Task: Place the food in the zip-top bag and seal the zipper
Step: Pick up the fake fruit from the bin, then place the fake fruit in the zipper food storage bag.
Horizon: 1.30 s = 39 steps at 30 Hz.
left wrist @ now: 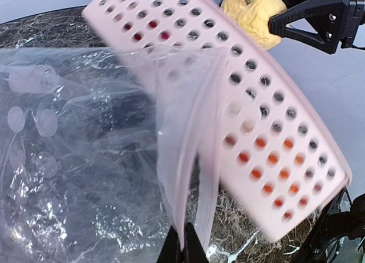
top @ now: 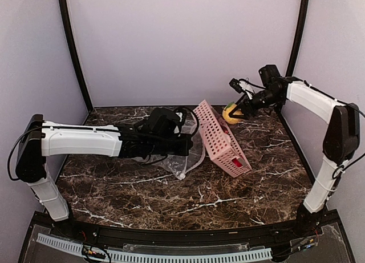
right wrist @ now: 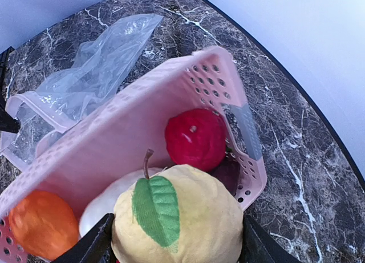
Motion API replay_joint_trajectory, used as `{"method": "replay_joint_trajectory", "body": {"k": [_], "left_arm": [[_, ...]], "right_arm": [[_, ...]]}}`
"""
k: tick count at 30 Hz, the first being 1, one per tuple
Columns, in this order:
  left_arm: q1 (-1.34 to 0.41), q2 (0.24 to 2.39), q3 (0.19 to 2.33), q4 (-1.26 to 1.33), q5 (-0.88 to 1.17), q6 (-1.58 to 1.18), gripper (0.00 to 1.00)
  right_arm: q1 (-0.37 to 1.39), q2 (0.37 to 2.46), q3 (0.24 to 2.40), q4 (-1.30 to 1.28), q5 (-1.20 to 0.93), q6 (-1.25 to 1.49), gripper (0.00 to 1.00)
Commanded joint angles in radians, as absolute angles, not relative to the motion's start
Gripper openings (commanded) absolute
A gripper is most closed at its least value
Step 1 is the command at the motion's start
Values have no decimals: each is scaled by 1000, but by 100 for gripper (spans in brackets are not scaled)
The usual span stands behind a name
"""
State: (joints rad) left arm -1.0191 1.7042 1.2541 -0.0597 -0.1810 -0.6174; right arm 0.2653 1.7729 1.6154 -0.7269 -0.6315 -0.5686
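The right claw (top: 235, 111) grips a yellowish-tan round toy fruit with a green leaf (right wrist: 177, 217). Its fingers (right wrist: 94, 246) press on either side and hold the fruit in the air over the far end of the pink perforated plastic basket (top: 222, 138), which sits tilted. In the basket lie a red round toy fruit (right wrist: 195, 138), an orange toy fruit (right wrist: 43, 223), a white toy piece (right wrist: 108, 200) and a dark maroon toy piece (right wrist: 228, 173). The left claw (left wrist: 185, 249) is closed on the pinkish-white zipper strip (left wrist: 199, 160) of the clear crinkly zip-top bag (top: 182, 160). That edge of the bag is raised just beside the basket, above the dark marbled tabletop (top: 171, 200).
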Motion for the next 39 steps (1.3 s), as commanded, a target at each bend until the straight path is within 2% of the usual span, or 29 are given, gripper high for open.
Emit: {"method": "replay_joint_trajectory", "body": {"k": [1, 8, 15, 22, 30, 39], "left_arm": [[-1020, 1719, 1298, -61, -175, -611, 1], [-1019, 1662, 1264, -207, -278, -695, 1], [-1019, 1555, 1187, -245, -355, -716, 1], [-1019, 1516, 1200, -266, -373, -690, 1], [-1019, 1525, 1234, -202, -387, -689, 1], [-1019, 1540, 1264, -82, -333, -717, 1]], "right_arm": [[274, 1832, 1564, -660, -664, -550, 53], [276, 1925, 1572, -656, -719, -510, 52], [283, 1855, 1549, -653, -744, -482, 52], [351, 1715, 1523, -677, -805, -461, 52], [483, 1671, 1605, -693, -1080, -303, 52], [551, 1741, 1614, -471, -1254, -3, 51]]}}
